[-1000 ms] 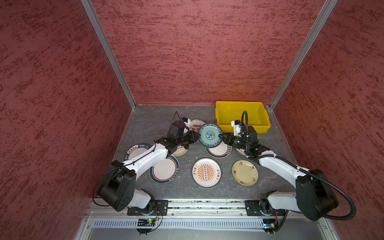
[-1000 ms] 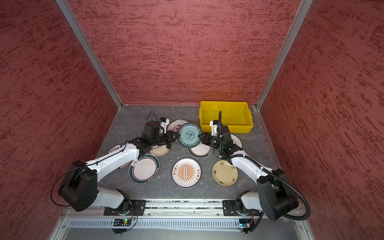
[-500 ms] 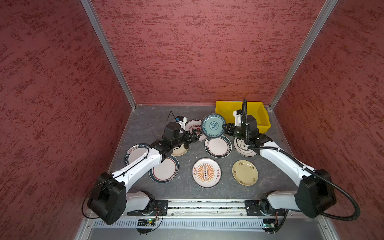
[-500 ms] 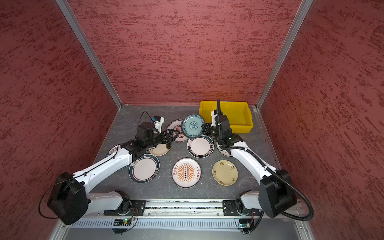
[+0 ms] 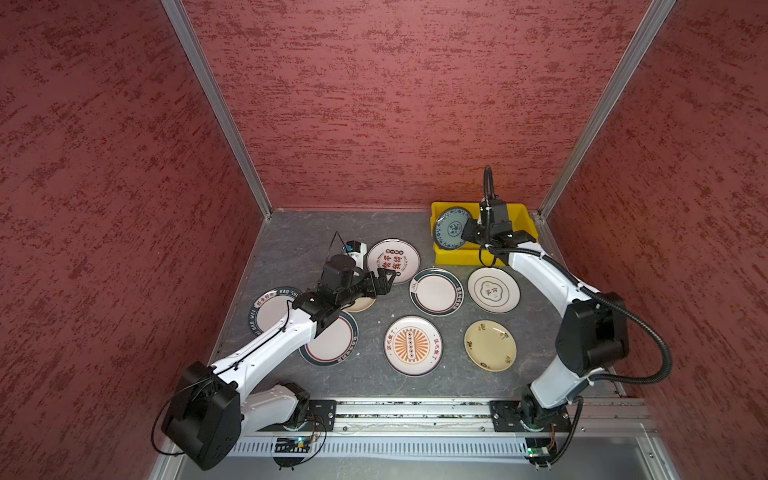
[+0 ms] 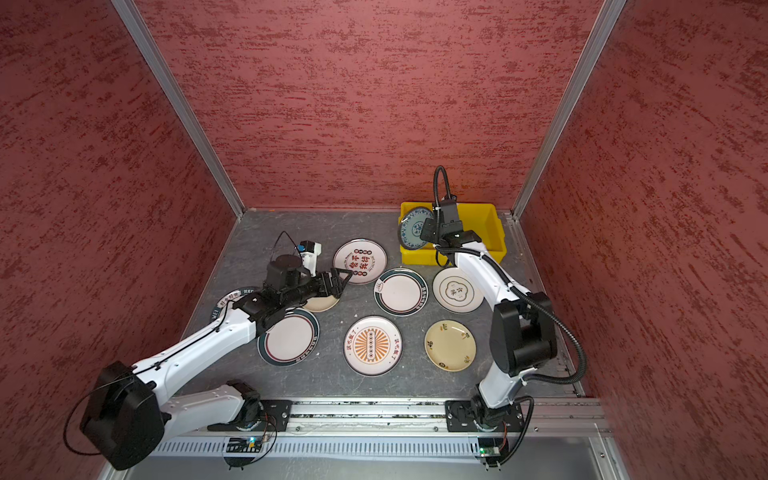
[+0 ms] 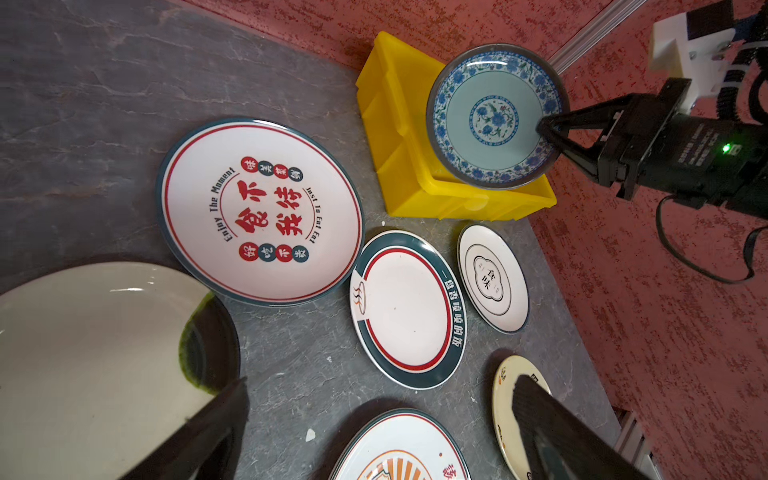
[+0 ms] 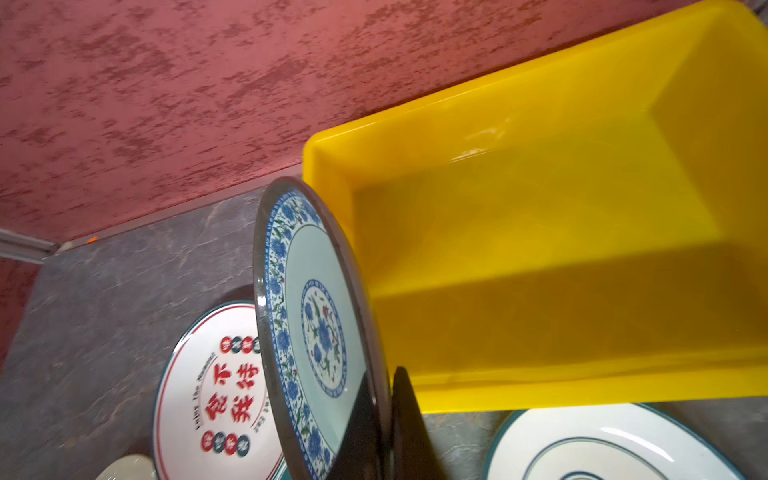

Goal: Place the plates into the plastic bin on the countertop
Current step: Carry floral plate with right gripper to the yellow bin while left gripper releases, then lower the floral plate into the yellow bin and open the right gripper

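Right pincer (image 7: 547, 129) was clamped on the rim of a round teal plate with blue floral border (image 7: 490, 116), held tilted on edge over the nine-o'clock end of the bright yellow rectangular plastic bin (image 8: 540, 249); contact with the bin could not be told. Bin sat at one o'clock on the dark grey stone-look countertop (image 5: 299, 241). Left pincer (image 5: 384, 281) stood wide apart, gripping nothing, beside a cream round plate (image 7: 83, 353) near centre. Seven more round plates (image 5: 412, 345) lay flat on the countertop.
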`<state>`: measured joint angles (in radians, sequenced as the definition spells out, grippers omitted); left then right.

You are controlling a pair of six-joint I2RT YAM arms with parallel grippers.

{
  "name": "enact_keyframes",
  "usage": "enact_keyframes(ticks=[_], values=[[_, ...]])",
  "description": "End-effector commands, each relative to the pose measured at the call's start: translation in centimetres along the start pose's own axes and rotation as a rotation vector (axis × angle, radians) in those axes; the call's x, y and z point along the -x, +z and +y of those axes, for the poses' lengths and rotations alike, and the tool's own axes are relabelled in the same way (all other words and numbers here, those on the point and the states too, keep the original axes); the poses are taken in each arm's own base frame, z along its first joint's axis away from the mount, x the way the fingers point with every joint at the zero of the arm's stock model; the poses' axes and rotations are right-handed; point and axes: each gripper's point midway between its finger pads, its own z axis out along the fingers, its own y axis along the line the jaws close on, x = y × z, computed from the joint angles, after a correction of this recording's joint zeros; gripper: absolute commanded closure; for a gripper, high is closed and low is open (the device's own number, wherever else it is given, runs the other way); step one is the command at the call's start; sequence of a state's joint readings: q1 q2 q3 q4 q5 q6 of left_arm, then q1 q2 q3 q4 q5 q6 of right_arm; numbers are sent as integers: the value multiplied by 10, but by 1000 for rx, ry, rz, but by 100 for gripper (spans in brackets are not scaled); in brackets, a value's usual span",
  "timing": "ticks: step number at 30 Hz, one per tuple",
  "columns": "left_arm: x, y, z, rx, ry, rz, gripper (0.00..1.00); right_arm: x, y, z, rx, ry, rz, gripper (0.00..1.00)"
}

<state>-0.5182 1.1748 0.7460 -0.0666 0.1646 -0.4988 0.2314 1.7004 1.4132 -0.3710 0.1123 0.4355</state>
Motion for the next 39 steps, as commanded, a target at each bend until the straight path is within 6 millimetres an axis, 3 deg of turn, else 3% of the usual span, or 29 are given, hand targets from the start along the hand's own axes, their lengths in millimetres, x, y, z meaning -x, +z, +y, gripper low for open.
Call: enact_keyframes(ticks=[1,7,17,25,31,36,39], values=[[7,-2,-6,-19,25,-32,1,32,-4,-20,-75,15,-75,100],[10,-6,-5,21,55,-42,1,27,24,-36,-148,-18,4,100],[9,-5,-3,31,61,-44,1,29,65,-24,-107,-7,35,100],[10,-6,-1,44,60,-50,1,10,101,-11,-38,24,127,100],[9,-4,0,49,61,-44,1,-4,116,-11,-25,50,171,100],[7,-1,1,51,62,-38,1,-11,124,-11,-8,58,194,84],[7,0,3,54,65,-35,1,-12,127,-13,-1,70,201,80]])
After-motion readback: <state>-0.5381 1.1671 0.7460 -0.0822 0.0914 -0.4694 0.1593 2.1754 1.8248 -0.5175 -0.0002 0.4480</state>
